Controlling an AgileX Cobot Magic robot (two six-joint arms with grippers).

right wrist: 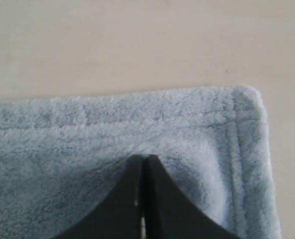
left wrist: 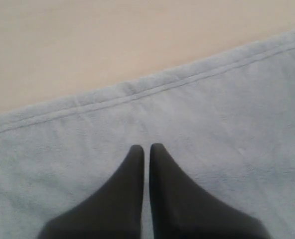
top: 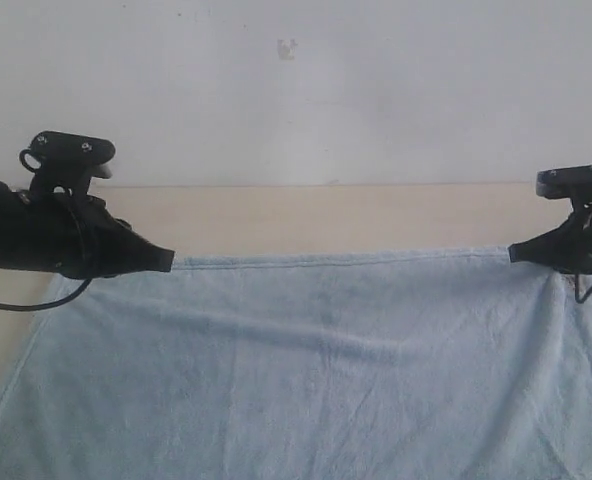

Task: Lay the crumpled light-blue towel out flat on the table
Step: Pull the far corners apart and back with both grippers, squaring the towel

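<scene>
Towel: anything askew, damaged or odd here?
Nothing serious. The towel lies nearly flat on the table, its far hem straight between the left claw and the right claw. Only shallow creases cross its middle; no tears or stains show.

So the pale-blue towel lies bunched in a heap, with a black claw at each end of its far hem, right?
Not a heap: the exterior view shows the towel spread wide over the table, with only shallow wrinkles. The rest holds: the left gripper and the right gripper sit at the ends of its far hem.
</scene>
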